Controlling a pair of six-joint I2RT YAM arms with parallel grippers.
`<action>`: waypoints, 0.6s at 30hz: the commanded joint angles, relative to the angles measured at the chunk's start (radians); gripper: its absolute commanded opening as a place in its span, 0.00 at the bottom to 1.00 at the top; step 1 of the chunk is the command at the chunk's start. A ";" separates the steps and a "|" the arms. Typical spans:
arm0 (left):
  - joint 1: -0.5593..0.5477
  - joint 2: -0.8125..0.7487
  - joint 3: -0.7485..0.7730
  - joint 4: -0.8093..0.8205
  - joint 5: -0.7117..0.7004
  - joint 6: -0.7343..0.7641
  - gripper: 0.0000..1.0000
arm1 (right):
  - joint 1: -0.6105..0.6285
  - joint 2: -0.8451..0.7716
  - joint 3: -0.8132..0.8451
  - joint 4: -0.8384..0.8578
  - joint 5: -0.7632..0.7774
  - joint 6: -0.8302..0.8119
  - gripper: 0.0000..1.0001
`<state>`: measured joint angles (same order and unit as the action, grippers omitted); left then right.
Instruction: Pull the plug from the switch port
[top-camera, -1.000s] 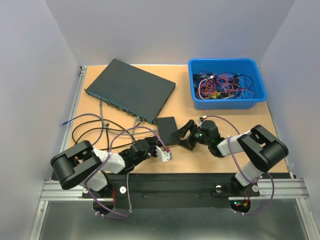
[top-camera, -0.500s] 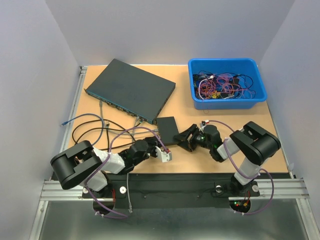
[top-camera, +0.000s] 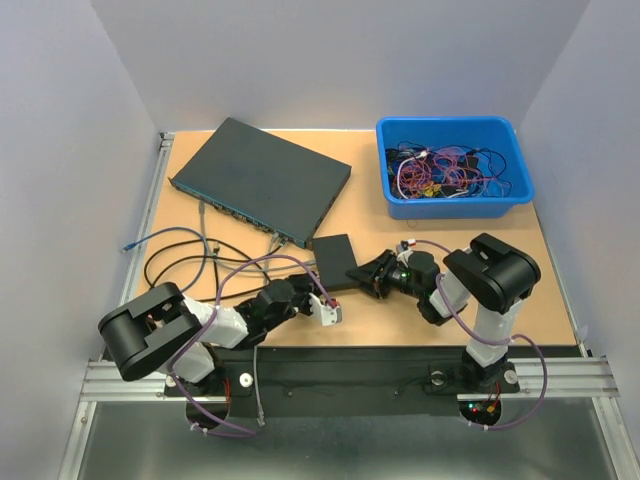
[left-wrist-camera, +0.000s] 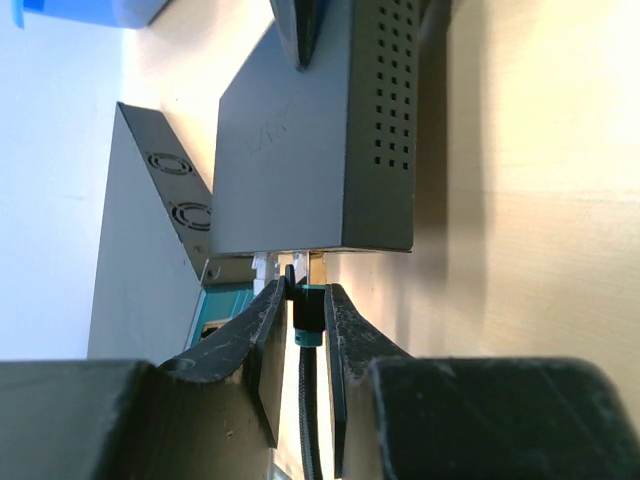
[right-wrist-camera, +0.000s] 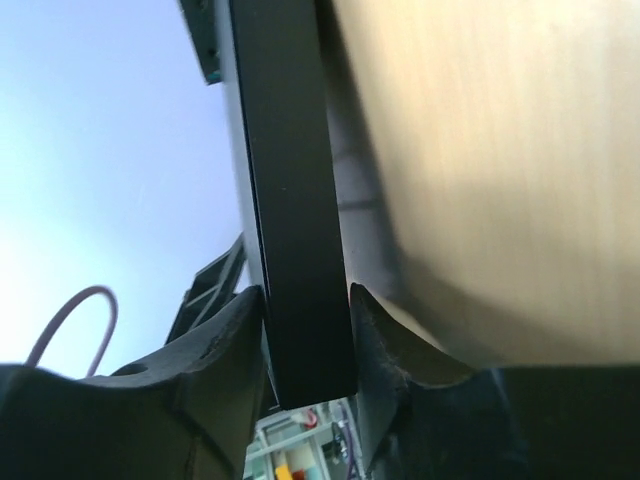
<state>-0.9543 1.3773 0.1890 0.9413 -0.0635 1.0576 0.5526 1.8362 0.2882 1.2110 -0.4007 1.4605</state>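
Note:
A small black switch box lies on the table in front of the arms. A black plug with a teal collar sits at the port on the box's near edge, with its dark cable running back between my fingers. My left gripper is shut on this plug, both pads pressed on its sides. My right gripper comes in from the right. Its jaws are shut on the edge of the switch box, one finger on each face.
A large flat network switch lies at the back left, with cables plugged in along its front. Loose grey and black cables loop on the left. A blue bin of tangled wires stands at the back right.
My right gripper has stayed at the small switch box and its jaws have come together on the box's edge. The left gripper and the plug have stayed put.

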 joint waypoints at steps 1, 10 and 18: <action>-0.003 -0.004 0.026 0.120 0.024 0.041 0.00 | -0.006 0.038 -0.006 0.214 0.002 0.041 0.38; 0.009 0.054 -0.006 0.169 -0.038 0.143 0.00 | -0.023 0.078 -0.060 0.292 0.020 0.070 0.00; 0.095 -0.001 -0.022 0.097 0.004 0.174 0.00 | -0.046 0.046 -0.101 0.291 0.039 0.064 0.00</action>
<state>-0.9108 1.4361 0.1886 0.9844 0.0078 1.1721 0.5304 1.8965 0.2283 1.3575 -0.3927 1.5333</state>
